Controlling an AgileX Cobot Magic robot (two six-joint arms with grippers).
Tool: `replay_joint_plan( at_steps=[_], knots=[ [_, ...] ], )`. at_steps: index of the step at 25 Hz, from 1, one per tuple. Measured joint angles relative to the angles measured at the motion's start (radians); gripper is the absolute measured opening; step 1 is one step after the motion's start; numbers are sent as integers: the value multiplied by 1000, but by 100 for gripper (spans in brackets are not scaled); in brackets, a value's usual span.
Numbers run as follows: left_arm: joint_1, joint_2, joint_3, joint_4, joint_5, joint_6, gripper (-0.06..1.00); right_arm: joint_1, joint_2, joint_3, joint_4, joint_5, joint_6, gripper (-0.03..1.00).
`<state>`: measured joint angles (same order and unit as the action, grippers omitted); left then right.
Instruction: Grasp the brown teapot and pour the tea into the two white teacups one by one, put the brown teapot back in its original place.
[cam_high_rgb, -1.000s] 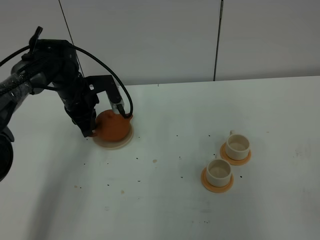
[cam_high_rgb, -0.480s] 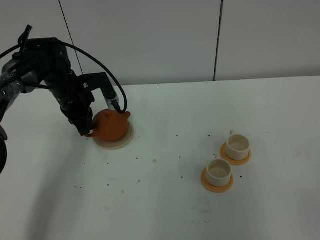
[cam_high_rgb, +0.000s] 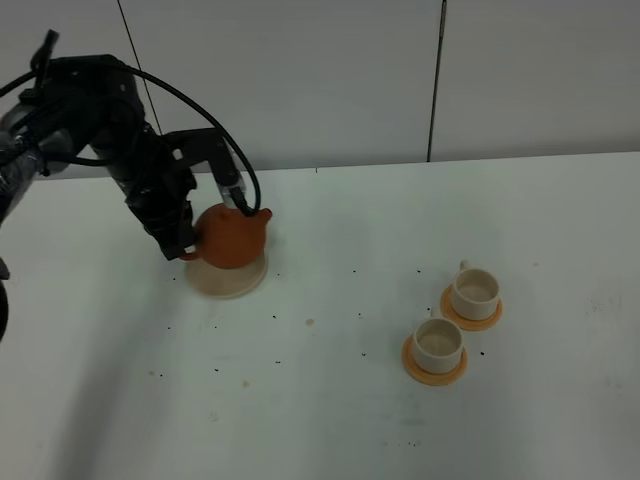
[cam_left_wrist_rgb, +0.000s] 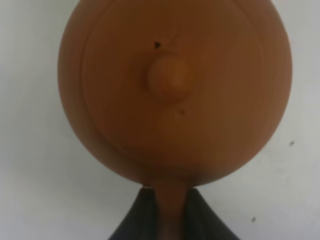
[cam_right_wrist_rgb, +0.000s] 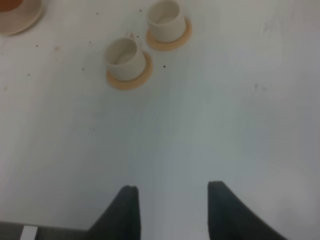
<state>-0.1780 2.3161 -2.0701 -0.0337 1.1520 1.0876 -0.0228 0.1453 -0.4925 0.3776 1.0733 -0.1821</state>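
My left gripper (cam_high_rgb: 185, 245) is shut on the loop handle of the brown teapot (cam_high_rgb: 232, 235) and holds it just above the cream saucer (cam_high_rgb: 226, 279). The left wrist view looks down on the teapot's lid and knob (cam_left_wrist_rgb: 169, 76), with the handle pinched between the fingertips (cam_left_wrist_rgb: 135, 220). The two white teacups stand on orange coasters at the right: the near one (cam_high_rgb: 437, 343) and the far one (cam_high_rgb: 475, 292). They also show in the right wrist view (cam_right_wrist_rgb: 122, 54) (cam_right_wrist_rgb: 162, 13). My right gripper (cam_right_wrist_rgb: 172, 210) is open and empty over bare table, out of the exterior view.
The white table (cam_high_rgb: 330, 400) has scattered small dark specks. A white panelled wall (cam_high_rgb: 330, 70) rises behind it. The left arm's black cable (cam_high_rgb: 205, 110) loops above the teapot. The saucer's edge shows in a corner of the right wrist view (cam_right_wrist_rgb: 17, 15).
The left gripper has lifted the teapot off the saucer. The cups and the right gripper have not moved.
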Motion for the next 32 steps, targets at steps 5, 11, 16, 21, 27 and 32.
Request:
replay_joint_plan(
  at_steps=[5,11,16,21,27,32],
  knots=[
    [-65,0,0,0,-17,1,17,0,0,0,1,0,0,31],
    [-139,0,0,-1,-42,-14,17,0,0,0,2,0,0,31],
    [-194,0,0,-1,-54,-27,17,0,0,0,2,0,0,31],
    [-234,0,0,-1,-101,-57,17,0,0,0,2,0,0,31],
    [-275,0,0,-1,-151,-77,17,0,0,0,2,0,0,31],
    [-313,0,0,0,-162,-94,17,0,0,0,2,0,0,31]
  ],
)
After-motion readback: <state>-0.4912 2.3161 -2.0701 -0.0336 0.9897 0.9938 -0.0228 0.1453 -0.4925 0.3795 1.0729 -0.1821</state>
